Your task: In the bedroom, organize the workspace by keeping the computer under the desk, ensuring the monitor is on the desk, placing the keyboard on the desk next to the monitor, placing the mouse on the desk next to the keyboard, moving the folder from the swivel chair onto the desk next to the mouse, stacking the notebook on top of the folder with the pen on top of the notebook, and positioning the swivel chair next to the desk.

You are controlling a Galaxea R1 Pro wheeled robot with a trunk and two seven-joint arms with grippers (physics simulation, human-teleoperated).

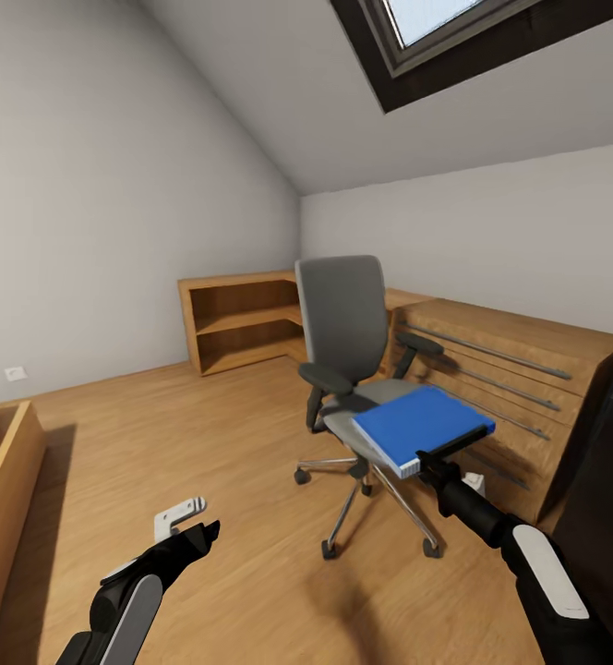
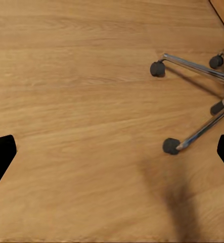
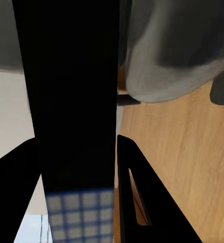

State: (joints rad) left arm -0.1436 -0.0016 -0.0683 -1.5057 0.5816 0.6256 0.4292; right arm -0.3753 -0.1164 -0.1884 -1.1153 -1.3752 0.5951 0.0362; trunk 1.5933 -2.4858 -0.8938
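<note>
Wooden plank flooring [image 1: 233, 434] runs under a sloped white ceiling with a dark-framed skylight [image 1: 436, 42], and I work across it left to right. At the far left edge sits a low light wooden cabinet [image 1: 2, 489]. My left gripper [image 1: 191, 526] hangs low over bare floor, its fingers spread wide with nothing between them. Against the far wall stands an open wooden shelf unit [image 1: 242, 319]. Next comes the grey padded swivel chair [image 1: 343, 319] on its chrome five-star base, and behind it a light wooden drawer chest [image 1: 519, 388]. My right gripper [image 1: 433, 459] is clamped on the near edge of the flat bright-blue folder [image 1: 417, 420], held over the seat's front corner.
</note>
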